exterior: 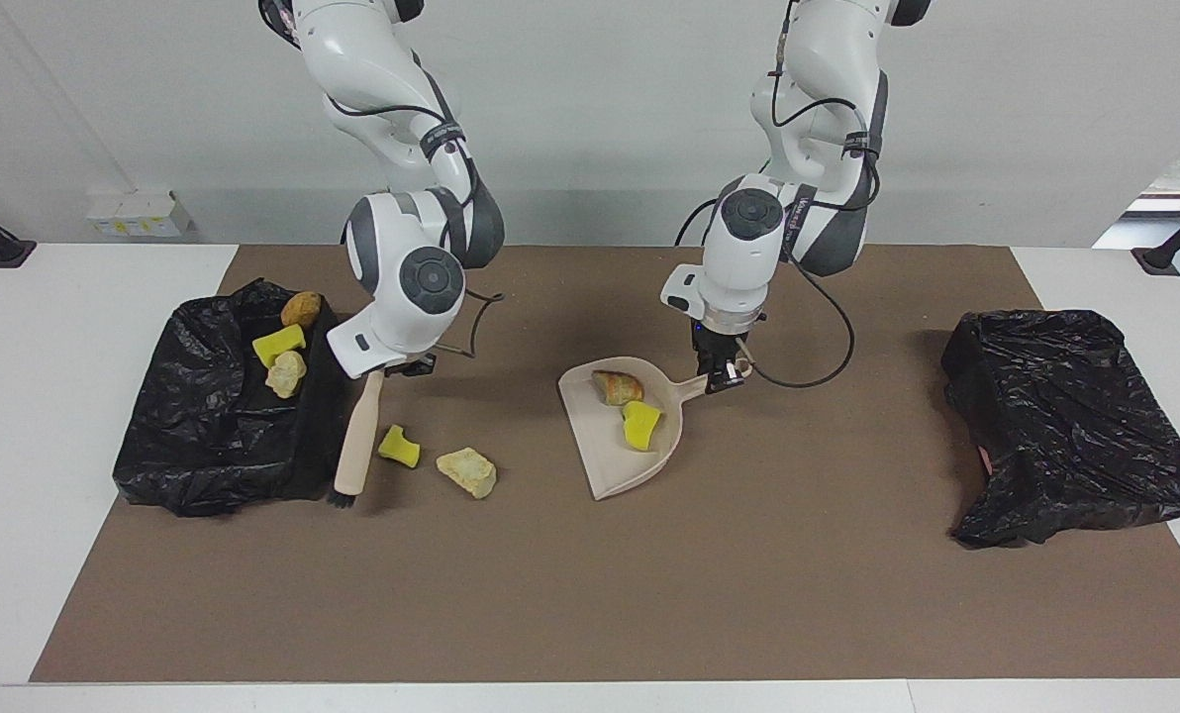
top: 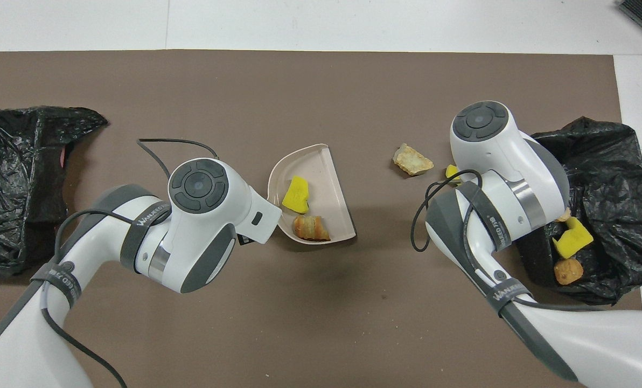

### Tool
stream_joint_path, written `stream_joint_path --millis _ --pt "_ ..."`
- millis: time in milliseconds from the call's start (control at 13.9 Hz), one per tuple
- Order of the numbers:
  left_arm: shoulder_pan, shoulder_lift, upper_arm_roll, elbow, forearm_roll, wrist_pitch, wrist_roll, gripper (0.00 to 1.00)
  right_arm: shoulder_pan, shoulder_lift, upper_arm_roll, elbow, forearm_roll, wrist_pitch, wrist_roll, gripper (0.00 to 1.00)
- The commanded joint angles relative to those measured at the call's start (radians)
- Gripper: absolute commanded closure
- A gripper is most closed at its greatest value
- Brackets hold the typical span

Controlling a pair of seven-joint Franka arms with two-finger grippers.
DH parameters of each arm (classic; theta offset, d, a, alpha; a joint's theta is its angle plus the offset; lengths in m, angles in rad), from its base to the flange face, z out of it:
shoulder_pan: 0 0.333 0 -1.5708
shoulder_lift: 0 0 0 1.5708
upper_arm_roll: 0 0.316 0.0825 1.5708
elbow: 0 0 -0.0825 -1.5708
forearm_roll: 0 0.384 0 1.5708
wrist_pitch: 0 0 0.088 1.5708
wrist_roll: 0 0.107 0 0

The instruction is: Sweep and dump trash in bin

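The right gripper (exterior: 384,368) is clamped on the handle of the brush (exterior: 356,444), whose bristles rest on the tabletop (exterior: 590,594) just beside the open black bin bag (exterior: 204,436). Below this gripper, close to the brush, lie a yellow sponge piece (exterior: 399,446) and a cream lump (exterior: 468,471). The left gripper (exterior: 721,377) is clamped on the dustpan (exterior: 612,456) handle; the pan sits under and beside it, carrying an orange-brown lump (exterior: 616,386) and a yellow sponge chunk (exterior: 640,425). Three more pieces (exterior: 286,342) lie in the bag beside the right gripper. A second black bag (exterior: 1070,421) sits at the left arm's end.
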Motion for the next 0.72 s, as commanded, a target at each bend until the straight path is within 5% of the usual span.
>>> stream_joint_path --millis 0,646 --pt "-0.025 -0.024 0.010 -0.019 0.014 -0.042 -0.069 1.00 -0.026 -0.010 0.020 -0.051 -0.010 0.056 -0.047 1.00" --pt "-0.045 -0.037 0.007 -0.029 0.054 -0.062 -0.076 1.00 0.043 -0.004 0.065 -0.051 0.253 0.098 -0.398 1.00"
